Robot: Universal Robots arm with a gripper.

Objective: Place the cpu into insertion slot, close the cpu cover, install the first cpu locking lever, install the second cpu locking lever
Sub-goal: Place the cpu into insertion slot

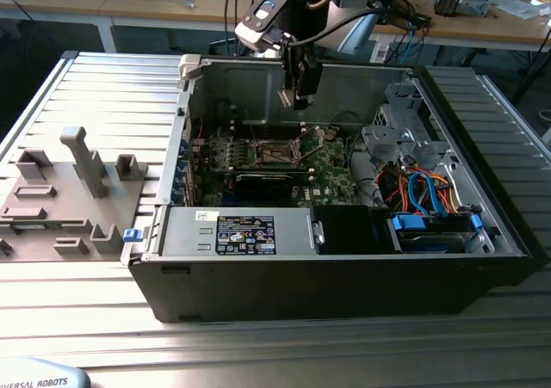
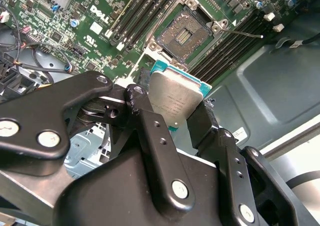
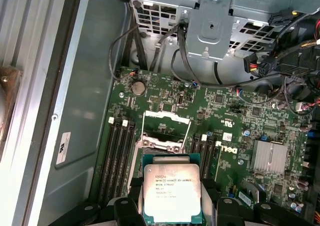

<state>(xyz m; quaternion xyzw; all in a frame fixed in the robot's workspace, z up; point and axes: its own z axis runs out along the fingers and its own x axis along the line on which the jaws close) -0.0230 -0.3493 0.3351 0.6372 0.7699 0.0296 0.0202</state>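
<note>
— Wooden benches (image 1: 491,28) littered with cables are standing at the back, and nearer, a grey ribbed bench (image 1: 86,87) is carrying an open computer case (image 1: 344,285). Where is the tool (image 1: 299,95) hanging?
— It is hovering over the open case, well above the green board (image 3: 240,116), as the exterior view is showing.
— What is it gripping?
— Its black fingers (image 2: 155,136) are clamping the cpu (image 2: 175,98) by two opposite edges, and the silver top is facing both wrist cameras.
— Is the cpu touching the socket (image 2: 182,35)?
— No, it is hanging clear of the board, with the empty socket showing just past it in the second wrist view.
— And the cpu cover (image 3: 165,117)?
— It is standing tilted up from the socket, leaving it uncovered. A thin locking lever (image 2: 245,33) is sticking out sideways from the socket.
— What is lying around the socket?
— Dark memory slots (image 3: 117,156) are running along both sides of it, and a finned heatsink (image 3: 270,156) is sitting farther off on the board.
</note>
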